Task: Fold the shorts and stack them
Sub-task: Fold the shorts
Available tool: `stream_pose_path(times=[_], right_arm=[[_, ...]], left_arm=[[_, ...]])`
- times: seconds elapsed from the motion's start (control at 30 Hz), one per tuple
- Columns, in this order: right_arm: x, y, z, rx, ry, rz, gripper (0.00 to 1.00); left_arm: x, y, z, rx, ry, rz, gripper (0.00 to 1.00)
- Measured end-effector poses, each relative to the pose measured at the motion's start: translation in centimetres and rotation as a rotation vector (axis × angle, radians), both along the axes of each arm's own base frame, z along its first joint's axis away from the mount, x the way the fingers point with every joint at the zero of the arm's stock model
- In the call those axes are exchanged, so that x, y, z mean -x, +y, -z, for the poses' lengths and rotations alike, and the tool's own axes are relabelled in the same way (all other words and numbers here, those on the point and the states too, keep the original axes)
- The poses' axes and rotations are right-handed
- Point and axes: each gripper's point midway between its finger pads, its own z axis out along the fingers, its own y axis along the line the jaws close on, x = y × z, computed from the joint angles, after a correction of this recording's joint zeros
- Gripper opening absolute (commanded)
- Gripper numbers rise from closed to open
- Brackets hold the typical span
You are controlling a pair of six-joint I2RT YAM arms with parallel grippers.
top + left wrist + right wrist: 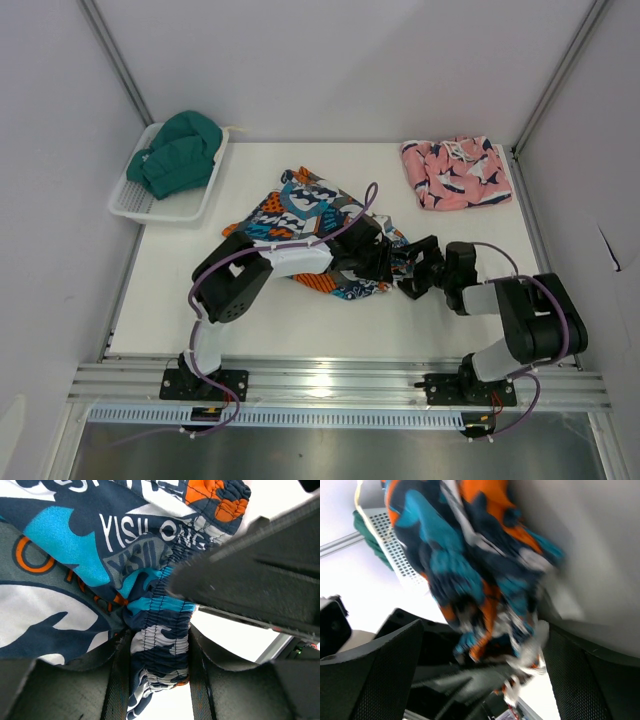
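Overhead, patchwork shorts (300,212) are seen crumpled mid-table (160,290), not yet folded. Pink shorts (456,173) lie compact at the far right corner, well apart. A green cloth (182,150) is heaped in a basket (128,205) at far left. Left gripper (372,255) and right gripper (412,272) are met at the near-right edge of the patchwork shorts.

Left wrist: the elastic waistband (160,645) is pinched between the fingers (75,690), gathered and bunched. The rest of the fabric is draped beyond.

Right wrist: picture blurred. Jaws are spread wide; patchwork fabric is hung between them, contact not determinable.

Handling, as judged: the fabric is light, soft and limp. No shape is kept when lifted, and slip from a loose pinch is likely. The waistband is the thickest part, so hold is best taken there, at two spaced points, letting the shorts be hung flat.
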Motion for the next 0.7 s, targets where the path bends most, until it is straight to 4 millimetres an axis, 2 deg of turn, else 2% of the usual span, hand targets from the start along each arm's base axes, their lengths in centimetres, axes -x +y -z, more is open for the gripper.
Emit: stream_pose_path(times=[0.3,0.47,0.7], right_arm=[[-3.0,1.2,-0.1,-0.061,-0.103,-0.024,0.97],[-3.3,1.4,-0.1,-0.051,-0.152,-0.039,0.95],[-3.2,1.8,0.2,-0.021,-0.188,-0.033,0.83]], left_arm=[[0.2,0.2,0.2,0.003,-0.001,0.001,0.46],[0.2,0.2,0.2,0.006,-0.001,0.002,0.46],[0.1,0.0,0.0,0.018,0.009,-0.017,0.45]])
